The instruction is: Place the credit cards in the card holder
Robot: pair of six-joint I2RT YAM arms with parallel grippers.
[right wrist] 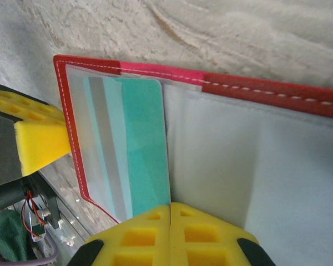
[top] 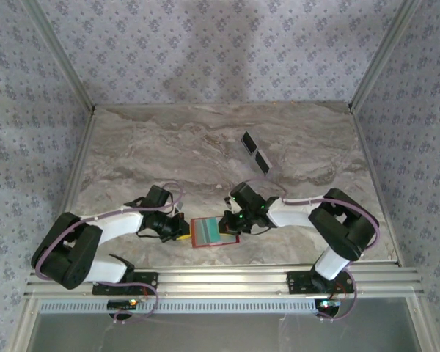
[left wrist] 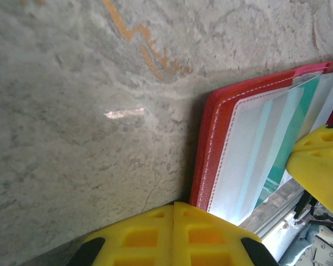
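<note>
At the card holder's left edge — left claw (top: 182,232); over its inside — right claw (top: 228,222); both shut.

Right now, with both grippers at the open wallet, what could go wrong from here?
1. The teal card seems only partly under a pocket of the red wallet. The shut right gripper at its edge could slip off or skew it.
2. The shut left gripper meets the wallet only at its edge, so the wallet may slide or fold.
</note>
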